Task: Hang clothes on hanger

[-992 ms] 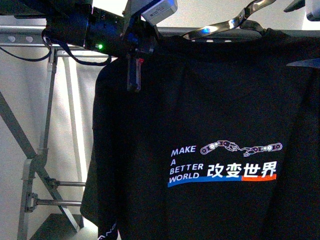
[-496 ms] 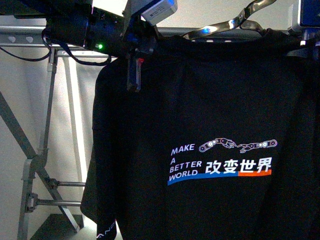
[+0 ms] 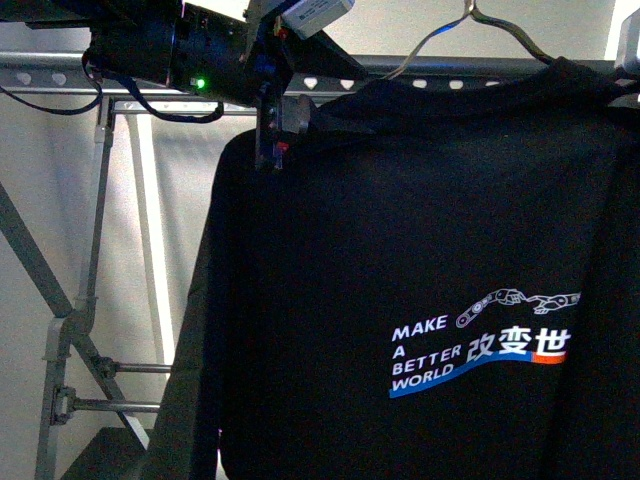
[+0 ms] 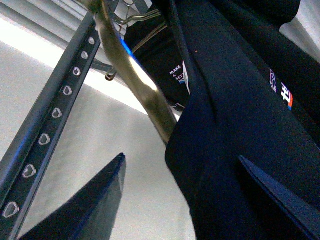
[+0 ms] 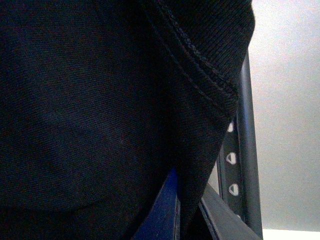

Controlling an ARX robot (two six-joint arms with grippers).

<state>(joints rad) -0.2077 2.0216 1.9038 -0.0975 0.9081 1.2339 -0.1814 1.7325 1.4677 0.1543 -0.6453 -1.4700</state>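
The clothes (image 3: 420,260), a black T-shirt printed MAKE A BETTER WORLD, hang on a thin metal coat hanger (image 3: 500,30) in front of the hanger, a grey rack whose top rail (image 3: 60,75) has heart-shaped holes. My left gripper (image 3: 268,135) is open at the shirt's left shoulder. In the left wrist view the shirt's edge (image 4: 235,130) lies between its spread fingers (image 4: 95,200), near the rail (image 4: 45,135). My right gripper (image 5: 180,212) is shut on a fold of the clothes (image 5: 100,100), close to the rail (image 5: 242,165).
The rack's slanted leg (image 3: 40,270) and thin crossbars (image 3: 120,405) stand at the left, before a pale wall. The coat hanger's metal arm (image 4: 137,87) crosses the left wrist view, and a second printed black shirt (image 4: 160,70) hangs behind it.
The shirt has swung right and its print has dropped lower. The coat hanger's hook has risen and turned more upright. The left gripper has stayed at the shoulder.
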